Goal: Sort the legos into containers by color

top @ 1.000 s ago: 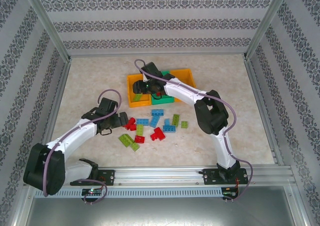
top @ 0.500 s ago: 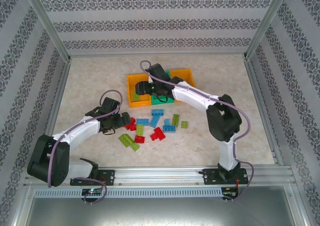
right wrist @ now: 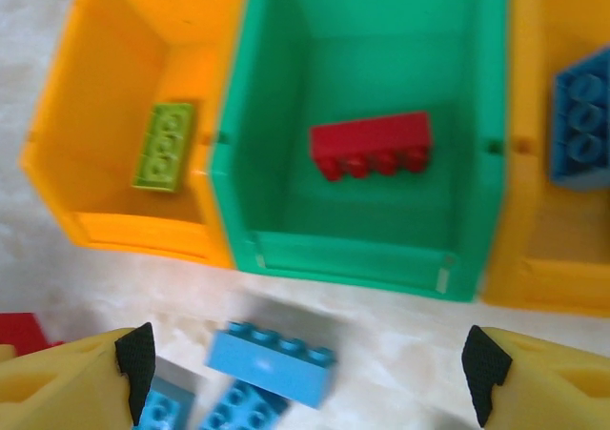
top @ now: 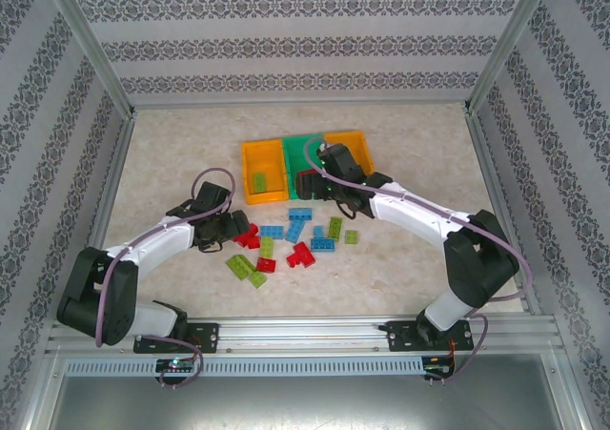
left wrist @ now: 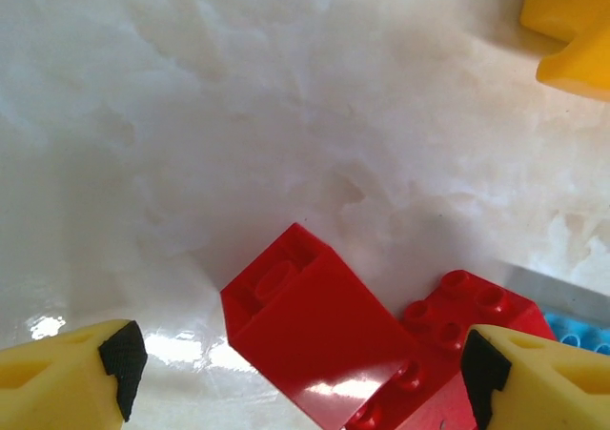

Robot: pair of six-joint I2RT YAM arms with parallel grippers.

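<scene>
Legos in red, blue and lime green lie scattered on the table around a blue brick (top: 299, 215). The three containers stand in a row: left orange bin (top: 250, 156) holding a lime brick (right wrist: 164, 146), green bin (right wrist: 276, 87) holding a red brick (right wrist: 372, 144), right orange bin (right wrist: 534, 249) holding a blue brick (right wrist: 581, 115). My left gripper (top: 240, 228) is open low over the table, and a smooth red brick (left wrist: 315, 325) lies between its fingers (left wrist: 119, 368), untouched. My right gripper (top: 315, 184) hangs open and empty by the green bin's front wall, above blue bricks (right wrist: 272, 361).
A second red studded brick (left wrist: 467, 316) touches the first one, close to my left gripper's right finger. More red (top: 302, 254) and lime (top: 246, 268) bricks lie nearer the arm bases. Metal frame posts and patterned walls close in the table.
My right arm drew back from over the left orange bin toward the green bin's front, its jaws widening. My left gripper crept closer to the red bricks.
</scene>
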